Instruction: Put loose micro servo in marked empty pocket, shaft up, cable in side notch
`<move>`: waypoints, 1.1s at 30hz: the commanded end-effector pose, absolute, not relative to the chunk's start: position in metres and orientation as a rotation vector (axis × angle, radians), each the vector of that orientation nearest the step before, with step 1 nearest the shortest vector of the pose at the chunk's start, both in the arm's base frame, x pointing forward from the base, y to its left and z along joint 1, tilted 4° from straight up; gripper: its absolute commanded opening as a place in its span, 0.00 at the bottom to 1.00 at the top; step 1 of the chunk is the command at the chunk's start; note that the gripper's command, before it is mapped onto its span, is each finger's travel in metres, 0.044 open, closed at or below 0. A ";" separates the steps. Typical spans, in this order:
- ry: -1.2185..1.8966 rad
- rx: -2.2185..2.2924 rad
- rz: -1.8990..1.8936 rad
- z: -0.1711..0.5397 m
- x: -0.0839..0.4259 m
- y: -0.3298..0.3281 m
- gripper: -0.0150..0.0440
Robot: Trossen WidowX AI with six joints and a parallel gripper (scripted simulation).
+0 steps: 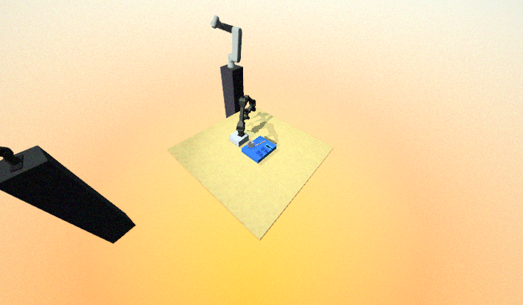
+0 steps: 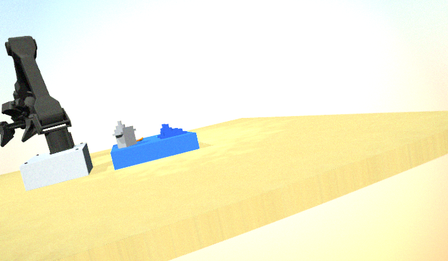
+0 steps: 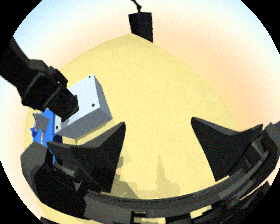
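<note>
A: Where does the top view sit?
B: High and far off, looking down on the whole bench [image 1: 255,197].
A: And the exterior?
B: Low and near, skimming the bench [image 2: 251,181]; both views share the arm's white base [image 2: 55,167] and the blue deck [image 2: 154,150].
A: The wrist?
B: Fisheye, peering past the tool [image 3: 160,145].

From my wrist view, my own arm [image 3: 38,86] hides most of the blue deck [image 3: 47,125]; its pockets are too small overhead.
</note>
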State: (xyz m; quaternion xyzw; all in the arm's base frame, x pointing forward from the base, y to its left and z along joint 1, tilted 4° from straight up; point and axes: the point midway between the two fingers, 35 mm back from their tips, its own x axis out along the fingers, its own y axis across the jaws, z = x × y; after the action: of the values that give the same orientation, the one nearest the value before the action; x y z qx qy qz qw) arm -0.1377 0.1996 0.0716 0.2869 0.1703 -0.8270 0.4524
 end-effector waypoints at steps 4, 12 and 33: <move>0.406 0.735 -2.061 0.072 -0.132 0.202 1.00; 0.306 0.893 -2.183 0.073 -0.097 0.215 1.00; -0.134 1.329 -2.499 0.077 0.003 0.220 1.00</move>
State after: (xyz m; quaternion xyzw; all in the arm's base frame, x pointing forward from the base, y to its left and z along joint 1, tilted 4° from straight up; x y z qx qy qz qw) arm -0.0131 0.2232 0.0763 0.4472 -0.0175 -0.8738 0.1901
